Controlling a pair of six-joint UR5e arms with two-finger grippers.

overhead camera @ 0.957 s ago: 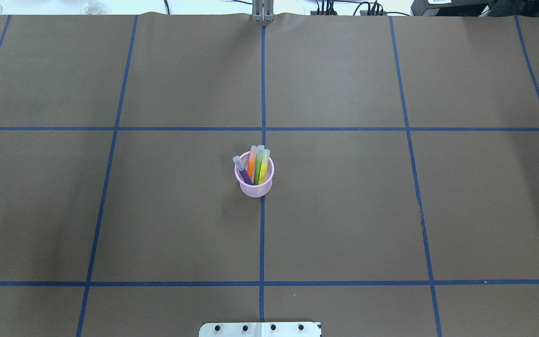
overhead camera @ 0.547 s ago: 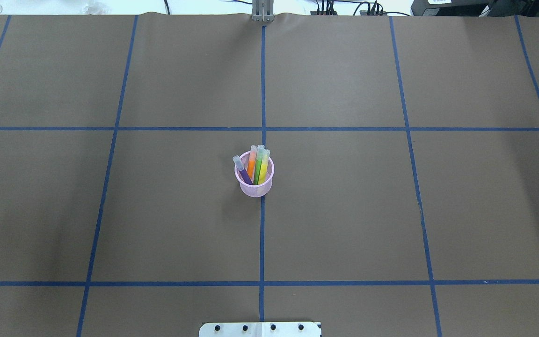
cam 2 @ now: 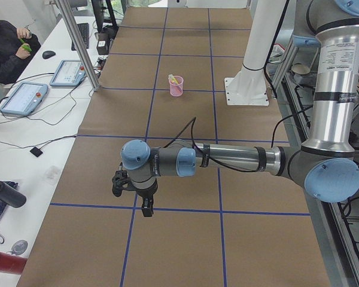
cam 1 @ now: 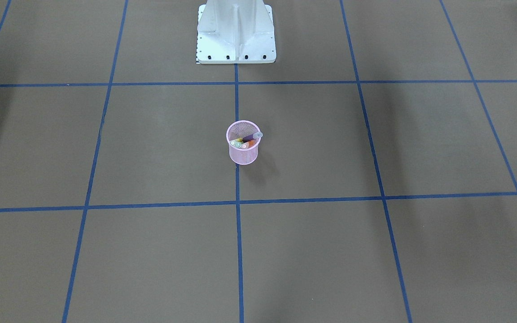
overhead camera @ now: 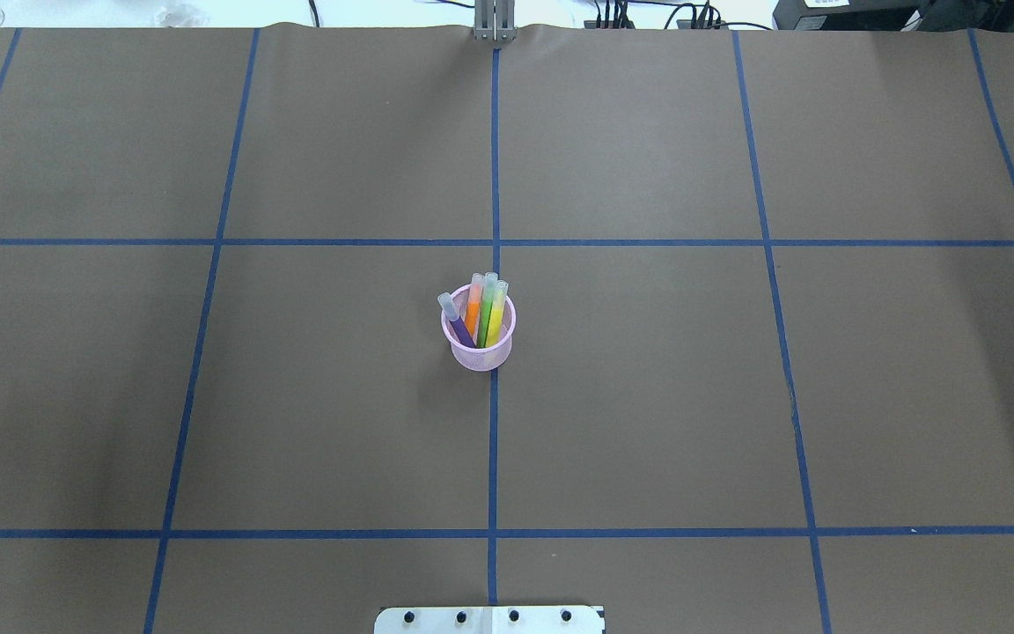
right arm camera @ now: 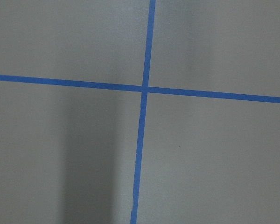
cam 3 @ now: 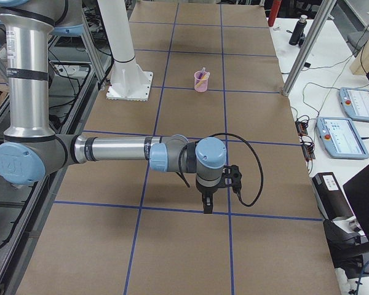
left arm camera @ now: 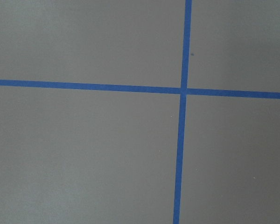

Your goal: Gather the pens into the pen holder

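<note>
We are seeing nothing shifting since a second ago: all four pens (overhead camera: pixel 486 317) are standing in the holder (overhead camera: pixel 481 357) at the middle of the bench (overhead camera: pixel 648 396), caps leaning toward 12 o'clock, so collecting looks finished, while we cannot tell whether the left pincer (cam 2: pixel 146 209) or right pincer (cam 3: pixel 207 206) is apart or together.

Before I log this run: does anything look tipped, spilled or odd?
Nothing stands out. The pen holder stands upright with all four pens inside; only the purple pen leans apart from the rest.
</note>
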